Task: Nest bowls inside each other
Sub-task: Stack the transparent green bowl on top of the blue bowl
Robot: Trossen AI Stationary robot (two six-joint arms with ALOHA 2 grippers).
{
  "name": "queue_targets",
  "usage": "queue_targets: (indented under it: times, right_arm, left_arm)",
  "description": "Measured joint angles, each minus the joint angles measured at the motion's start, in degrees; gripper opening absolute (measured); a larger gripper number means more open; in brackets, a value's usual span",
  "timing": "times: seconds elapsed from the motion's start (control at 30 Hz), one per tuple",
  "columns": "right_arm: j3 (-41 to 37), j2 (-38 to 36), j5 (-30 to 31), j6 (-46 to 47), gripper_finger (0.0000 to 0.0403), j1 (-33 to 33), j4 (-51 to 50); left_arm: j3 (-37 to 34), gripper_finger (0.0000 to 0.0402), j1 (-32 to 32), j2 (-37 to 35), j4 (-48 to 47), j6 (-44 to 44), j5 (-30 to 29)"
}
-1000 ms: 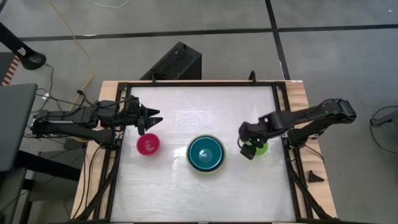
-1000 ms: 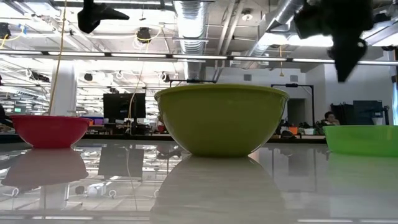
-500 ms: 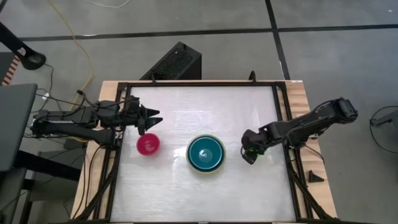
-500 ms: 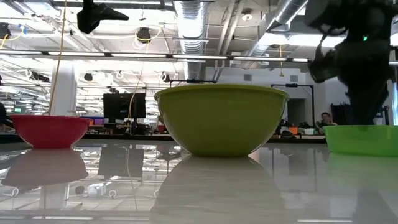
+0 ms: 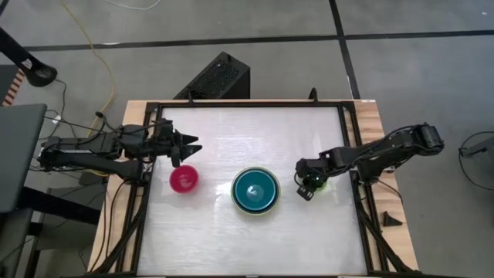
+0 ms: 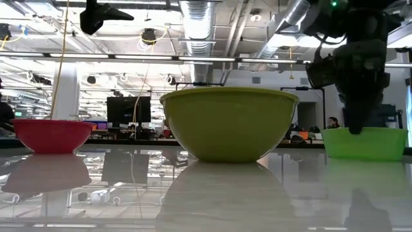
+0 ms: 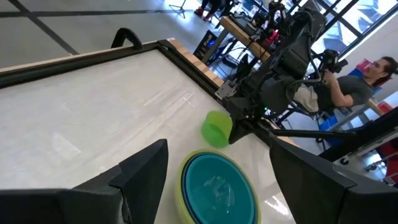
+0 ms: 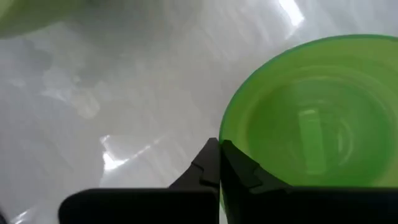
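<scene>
A teal bowl (image 5: 255, 189) sits nested in the large olive-green bowl (image 6: 228, 122) at the table's middle, with a dark blue rim between them. The small magenta-pink bowl (image 5: 184, 179) stands on its base at the left. At the right stands the small bright green bowl (image 6: 364, 143), and my right gripper (image 8: 219, 158) is shut on it, pointing steeply down. My left gripper (image 5: 193, 147) hangs open above the table, just beyond the pink bowl, with nothing between its fingers. My right gripper pinches the green bowl's rim (image 8: 222, 144) on the side facing the stacked bowls, one finger inside the bowl and one outside. The fingers (image 6: 355, 122) come from above, pointing steeply down. The bowl sits upright and level; whether its base still rests on the table I cannot tell.
Black frame rails (image 5: 351, 147) run along the table's edges. A black box (image 5: 216, 77) lies on the floor beyond the far edge. Bare tabletop stretches along the near side (image 5: 247, 239). A person (image 7: 367, 78) sits in the room beyond the right side.
My right gripper has come down onto the green bowl and shut on its rim. The bowl has shifted a little toward the stacked bowls.
</scene>
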Motion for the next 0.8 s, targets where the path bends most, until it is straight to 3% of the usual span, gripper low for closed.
queue_targets:
  times: [0.27,0.53,0.8]
  right_arm:
    - [1.44,-2.92,-1.88,-0.02,0.0018,-0.38,9.11]
    - [5.9,-8.76,6.24,-1.58,0.0018,-1.08,10.74]
    - [10.57,-7.99,7.23,-8.83,0.0018,-0.96,25.53]
  left_arm:
    - [0.0,0.027,0.0,0.0,-0.01,-0.54,0.02]
    - [0.0,0.027,-0.01,0.0,-0.02,-0.52,-0.24]
    - [0.0,0.027,0.0,0.02,-0.03,0.37,-2.87]
